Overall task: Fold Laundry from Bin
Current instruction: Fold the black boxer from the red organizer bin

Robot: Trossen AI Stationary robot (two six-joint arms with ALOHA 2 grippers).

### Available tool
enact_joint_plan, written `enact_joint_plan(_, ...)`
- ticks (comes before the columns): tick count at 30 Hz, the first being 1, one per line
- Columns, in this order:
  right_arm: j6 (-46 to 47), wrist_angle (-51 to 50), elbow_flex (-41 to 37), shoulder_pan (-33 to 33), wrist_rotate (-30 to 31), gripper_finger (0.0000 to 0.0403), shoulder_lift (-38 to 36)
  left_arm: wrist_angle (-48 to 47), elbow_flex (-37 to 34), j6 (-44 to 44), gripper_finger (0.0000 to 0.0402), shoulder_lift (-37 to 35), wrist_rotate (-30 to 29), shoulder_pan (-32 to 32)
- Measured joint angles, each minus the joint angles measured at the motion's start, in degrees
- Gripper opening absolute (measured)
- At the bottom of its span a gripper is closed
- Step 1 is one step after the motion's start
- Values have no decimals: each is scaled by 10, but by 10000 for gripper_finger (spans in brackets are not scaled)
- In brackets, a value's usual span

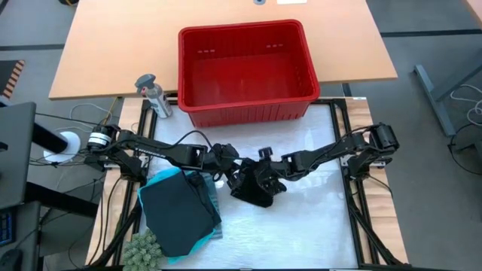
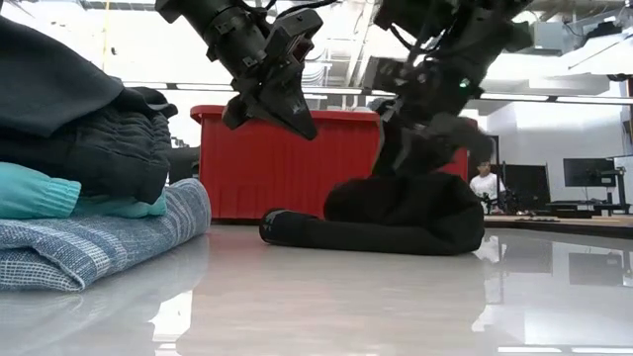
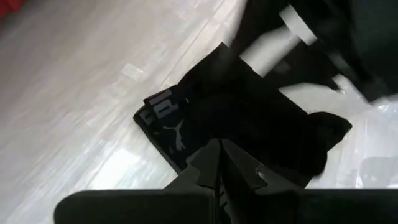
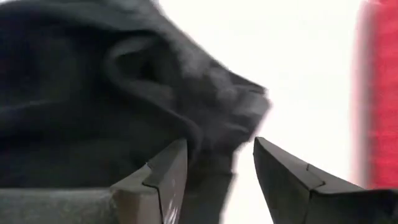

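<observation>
Two grippers meet over the middle of the pale surface (image 1: pixel 301 218), both at a crumpled black garment (image 1: pixel 254 190). The left gripper (image 3: pixel 219 167) has its jaws pressed together with nothing between them, poised just above the black garment, which in the left wrist view shows a waistband with pale lettering and a small leaping-cat logo. In the low view this left gripper (image 2: pixel 287 104) hangs clear of the cloth, its tips pointing down toward the garment's low end. The right gripper (image 4: pixel 217 163) has its jaws spread apart, with a dark fold of the garment lying in the gap between them; whether the fingers actually touch the cloth cannot be told. In the low view the right arm comes down onto the taller, bunched end of the black garment (image 2: pixel 396 218), which lies on the surface in front of the red bin (image 2: pixel 297 163).

To the left of the grippers, near the left arm, a stack of folded laundry (image 1: pixel 179 214) sits at the surface's edge: a blue-grey striped piece (image 2: pixel 89 242) at the bottom, a turquoise piece (image 2: pixel 40 193) above it, and dark pieces (image 2: pixel 89 138) on top. The red bin (image 1: pixel 245 71) stands at the far side of the surface, resting partly against a wooden table (image 1: pixel 105 53); it looks empty from above. A small grey bottle (image 1: pixel 154 94) stands just beside the bin's left wall. A person (image 2: pixel 485 183) sits far off in the room behind.
</observation>
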Motion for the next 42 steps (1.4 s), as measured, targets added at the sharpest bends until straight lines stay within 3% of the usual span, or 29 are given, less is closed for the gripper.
enact_joint_plan(4,-11,1,19,-41,66,207,-2,-5,0,-3,0,0,2,0)
enact_joint_plan(9,6,-9,61,-95,53,207,-17,-5,0,-10,0,0,4,0)
enact_joint_plan(14,66,-101,91,-101,-94,207,-22,-11,0,-12,0,0,4,-1)
enact_joint_plan(19,230,-174,77,-65,-221,207,-26,-36,0,-36,0,0,-24,-17)
enact_joint_plan(28,328,-158,71,55,-125,207,-24,-43,0,-35,0,0,-50,-39)
enact_joint_plan(34,338,-122,56,70,-17,207,-24,-42,0,-26,0,0,-50,-40)
enact_joint_plan(42,339,-84,21,55,-32,207,-23,-42,0,-10,0,0,-40,-40)
